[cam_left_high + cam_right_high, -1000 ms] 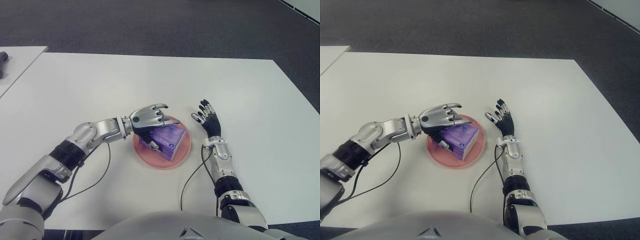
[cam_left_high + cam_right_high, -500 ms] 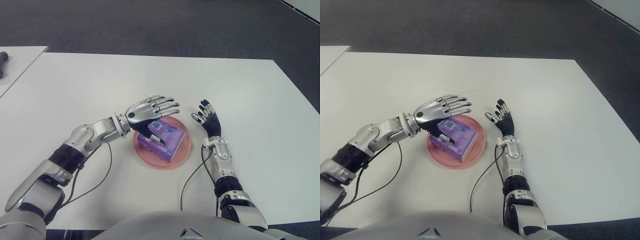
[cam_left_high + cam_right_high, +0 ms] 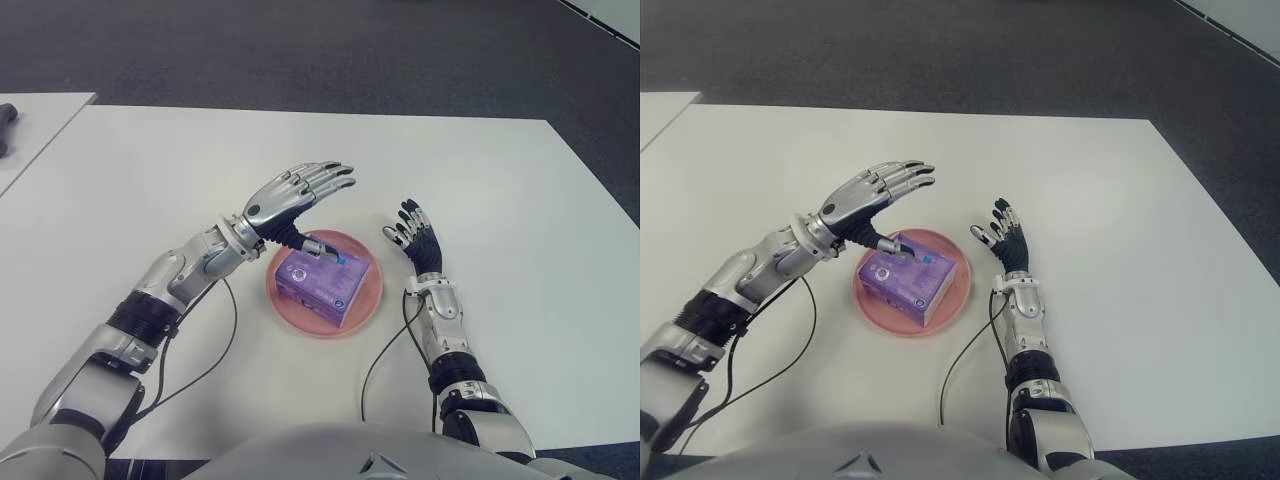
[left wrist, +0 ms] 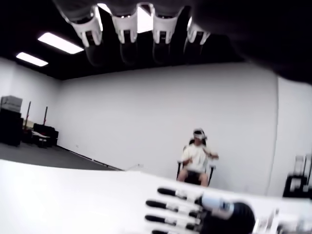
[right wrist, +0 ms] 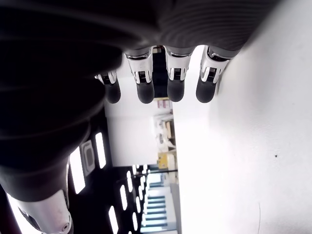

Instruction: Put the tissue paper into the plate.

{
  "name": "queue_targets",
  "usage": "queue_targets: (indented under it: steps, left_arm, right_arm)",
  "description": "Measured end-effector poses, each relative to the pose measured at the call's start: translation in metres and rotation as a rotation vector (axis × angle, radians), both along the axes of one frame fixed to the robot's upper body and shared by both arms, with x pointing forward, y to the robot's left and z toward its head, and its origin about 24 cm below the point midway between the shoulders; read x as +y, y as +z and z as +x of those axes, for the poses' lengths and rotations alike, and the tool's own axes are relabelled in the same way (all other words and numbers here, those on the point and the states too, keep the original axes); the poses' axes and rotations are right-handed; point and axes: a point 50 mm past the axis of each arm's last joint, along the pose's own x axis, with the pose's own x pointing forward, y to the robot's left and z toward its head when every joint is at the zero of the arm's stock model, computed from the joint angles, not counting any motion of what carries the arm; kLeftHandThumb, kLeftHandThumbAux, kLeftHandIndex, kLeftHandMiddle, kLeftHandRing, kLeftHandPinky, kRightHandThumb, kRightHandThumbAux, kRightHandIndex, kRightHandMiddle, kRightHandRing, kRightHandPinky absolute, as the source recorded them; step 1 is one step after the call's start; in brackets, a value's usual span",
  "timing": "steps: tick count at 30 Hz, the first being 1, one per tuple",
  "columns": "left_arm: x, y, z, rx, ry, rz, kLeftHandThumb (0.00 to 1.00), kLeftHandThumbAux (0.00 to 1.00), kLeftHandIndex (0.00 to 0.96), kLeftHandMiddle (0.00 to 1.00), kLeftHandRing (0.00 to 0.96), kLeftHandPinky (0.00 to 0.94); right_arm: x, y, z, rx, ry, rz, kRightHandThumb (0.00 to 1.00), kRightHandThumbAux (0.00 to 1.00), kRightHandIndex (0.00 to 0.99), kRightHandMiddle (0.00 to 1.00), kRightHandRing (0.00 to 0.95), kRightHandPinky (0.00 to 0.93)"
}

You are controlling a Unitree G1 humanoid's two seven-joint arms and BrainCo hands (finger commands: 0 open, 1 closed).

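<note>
— Item one, the tissue paper: where is it?
— Tissue paper (image 3: 323, 281), a purple pack, lying flat inside the pink plate (image 3: 369, 302), which sits on the white table (image 3: 180, 170) in front of me. Neither of my hands has hold of it

— Item two, your left hand?
— Left hand (image 3: 293, 196), raised above the plate's 10 o'clock edge. Fingers (image 3: 327, 178) stretched out straight and spread, holding nothing. Thumb (image 3: 312, 246) points down at the pack's far edge; whether it touches, I cannot tell

— Item three, the right hand?
— Right hand (image 3: 415, 236), idle, showing just beside the plate at its 3 o'clock side, fingers extended and loose, empty

— Anything else on record?
— Black cables (image 3: 385, 351) trailing across the table from both my forearms. In my left wrist view, a person (image 4: 197, 159) seated on a chair against the far white wall, with my right hand showing in front
</note>
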Motion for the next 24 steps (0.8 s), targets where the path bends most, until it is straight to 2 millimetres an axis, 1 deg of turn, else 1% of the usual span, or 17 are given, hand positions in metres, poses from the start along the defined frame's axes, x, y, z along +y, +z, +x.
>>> queue_targets:
  steps: [5,10,13,17,20,22,24]
  left_arm:
    - [0.002,0.001,0.003,0.046,0.008,-0.045,0.034,0.263,0.0,0.0,0.0,0.0]
    - [0.011,0.007,0.007,0.061,0.039,-0.08,0.005,0.295,0.0,0.0,0.0,0.0]
    - [0.017,0.015,0.01,0.074,0.059,-0.114,0.001,0.313,0.0,0.0,0.0,0.0]
    - [0.027,0.029,0.014,0.108,0.073,-0.192,0.0,0.346,0.0,0.0,0.0,0.0]
    - [0.033,0.037,0.021,0.147,0.095,-0.276,0.0,0.381,0.0,0.0,0.0,0.0]
    - [0.038,0.041,0.029,0.18,0.122,-0.335,0.0,0.412,0.0,0.0,0.0,0.0]
    - [0.044,0.044,0.038,0.205,0.156,-0.383,0.0,0.422,0.0,0.0,0.0,0.0]
  right_arm:
    - [0.0,0.0,0.0,0.0,0.001,0.0,0.095,0.749,0.019,0.05,0.058,0.093]
    - [0.0,0.0,0.0,0.0,0.002,0.0,0.095,0.749,0.019,0.05,0.058,0.093]
    - [0.0,0.0,0.0,0.0,0.002,0.0,0.095,0.749,0.019,0.05,0.058,0.093]
    - [-0.001,0.0,0.0,0.0,0.002,-0.002,0.095,0.749,0.019,0.05,0.058,0.093]
    - [-0.001,0.0,0.0,0.0,0.001,-0.003,0.095,0.749,0.019,0.05,0.058,0.093]
    - [-0.001,0.0,0.0,0.001,0.001,-0.004,0.095,0.749,0.019,0.05,0.058,0.093]
    - [-0.001,0.0,0.0,0.002,0.002,-0.004,0.095,0.749,0.019,0.05,0.058,0.093]
